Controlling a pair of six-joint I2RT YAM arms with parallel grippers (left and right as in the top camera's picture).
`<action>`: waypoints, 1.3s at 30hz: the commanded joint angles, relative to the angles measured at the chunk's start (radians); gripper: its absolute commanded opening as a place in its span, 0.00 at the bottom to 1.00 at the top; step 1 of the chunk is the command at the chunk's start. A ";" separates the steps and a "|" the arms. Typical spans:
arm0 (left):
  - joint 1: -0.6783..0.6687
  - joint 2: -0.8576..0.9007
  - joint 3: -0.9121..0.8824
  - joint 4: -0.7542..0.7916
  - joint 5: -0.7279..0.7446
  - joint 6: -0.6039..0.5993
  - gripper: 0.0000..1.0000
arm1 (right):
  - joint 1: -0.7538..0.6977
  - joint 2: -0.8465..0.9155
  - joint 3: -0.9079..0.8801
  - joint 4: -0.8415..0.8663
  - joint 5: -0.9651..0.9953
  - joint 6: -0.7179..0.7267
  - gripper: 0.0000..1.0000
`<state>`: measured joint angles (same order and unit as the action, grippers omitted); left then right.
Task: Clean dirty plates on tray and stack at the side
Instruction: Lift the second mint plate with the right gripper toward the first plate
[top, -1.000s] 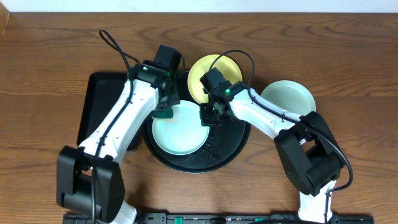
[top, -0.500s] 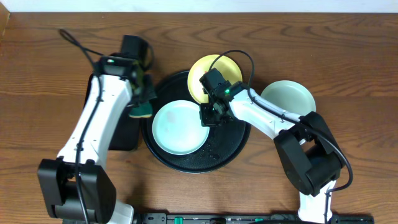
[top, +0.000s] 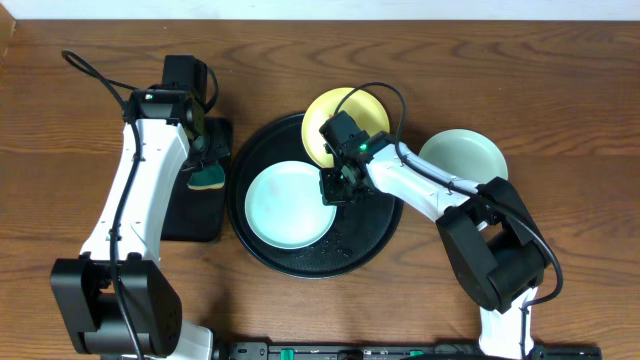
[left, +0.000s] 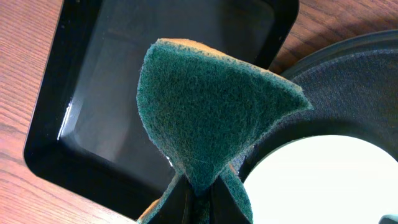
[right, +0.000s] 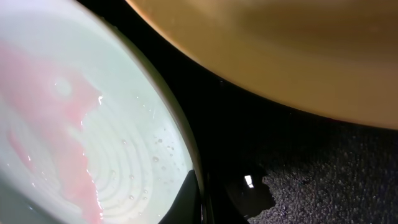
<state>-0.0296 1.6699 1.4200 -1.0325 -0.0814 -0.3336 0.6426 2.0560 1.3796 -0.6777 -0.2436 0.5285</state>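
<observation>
A pale mint-blue plate (top: 288, 204) lies on the round black tray (top: 370, 240); it also shows in the right wrist view (right: 81, 124), wet, with a pink smear. My right gripper (top: 332, 187) is shut on this plate's right rim (right: 198, 193). A pale yellow plate (top: 350, 105) leans on the tray's far rim and shows in the right wrist view (right: 280, 43). A second mint plate (top: 462, 156) sits on the wood to the right. My left gripper (top: 205, 170) is shut on a green sponge (left: 205, 118) above the rectangular tray.
A smaller rectangular black tray (top: 190, 215) lies left of the round tray; it also shows in the left wrist view (left: 93, 124). Dark wood tabletop (top: 560, 120) surrounds everything.
My left arm has swung left with the sponge, from over the mint plate to above the rectangular tray. The right gripper has stayed on the plate's rim.
</observation>
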 joint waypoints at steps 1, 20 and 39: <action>0.003 -0.018 0.024 0.002 -0.005 0.026 0.07 | 0.010 -0.064 0.015 -0.023 0.090 -0.037 0.01; 0.003 -0.017 0.022 0.024 -0.005 0.026 0.07 | 0.229 -0.445 0.015 -0.110 0.903 -0.171 0.01; 0.003 -0.017 0.022 0.024 -0.005 0.026 0.07 | 0.550 -0.447 0.015 -0.035 1.765 -0.257 0.01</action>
<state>-0.0296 1.6699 1.4200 -1.0096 -0.0814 -0.3164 1.1767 1.6333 1.3800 -0.7277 1.2953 0.2752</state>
